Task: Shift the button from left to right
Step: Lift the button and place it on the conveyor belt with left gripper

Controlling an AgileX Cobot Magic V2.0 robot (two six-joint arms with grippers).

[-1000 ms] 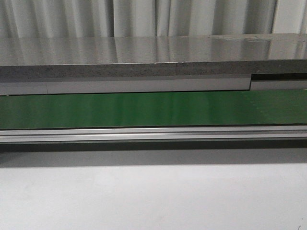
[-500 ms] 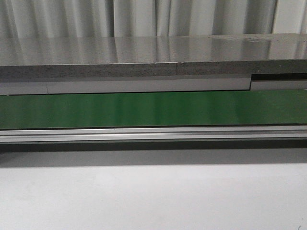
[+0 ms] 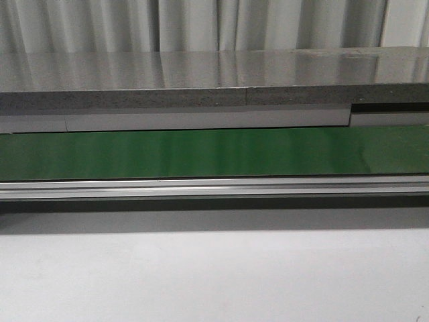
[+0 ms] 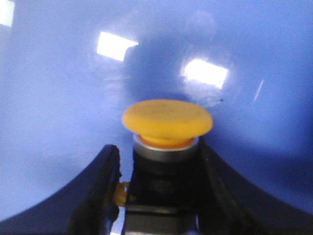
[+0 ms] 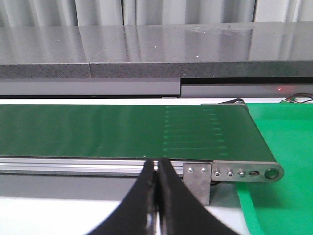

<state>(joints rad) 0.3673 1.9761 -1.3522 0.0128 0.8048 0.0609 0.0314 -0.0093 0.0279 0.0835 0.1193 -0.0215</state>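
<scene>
The button has a round orange-yellow cap, a grey collar and a black boxy body. It shows only in the left wrist view, against a glossy blue surface. My left gripper has its dark fingers on both sides of the black body, below the cap, shut on it; one finger presses the body and the other sits at a sliver's gap with a small yellow tab touching it. My right gripper is shut and empty, in front of the conveyor's metal rail. Neither arm shows in the front view.
A green conveyor belt with an aluminium rail runs across, a grey stone-like counter behind it. The belt's end roller and bracket lie by a green mat. White table in front.
</scene>
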